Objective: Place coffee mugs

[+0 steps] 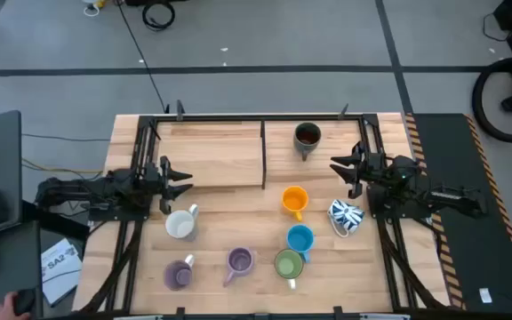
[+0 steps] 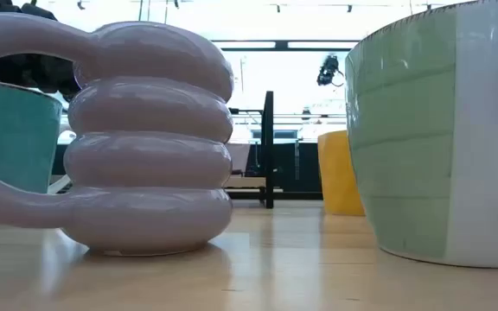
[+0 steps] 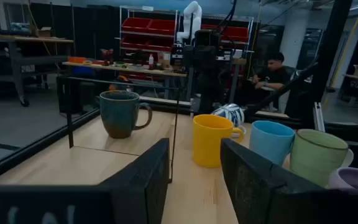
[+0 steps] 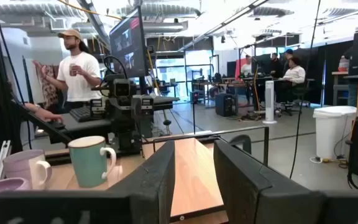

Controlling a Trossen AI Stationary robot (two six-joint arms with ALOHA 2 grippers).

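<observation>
We see the white ceramic mug (image 1: pixel 181 224) on the wooden worktop (image 1: pixel 220 147), just beside the left gripper (image 1: pixel 183 177), jaws apart, empty; the right gripper (image 1: pixel 338 167), likewise parted, sits farther off.

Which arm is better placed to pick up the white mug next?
Left, probably. The left claw stands open and empty just above the white mug in the high view; the right claw is across the table, beyond the orange mug.
</observation>
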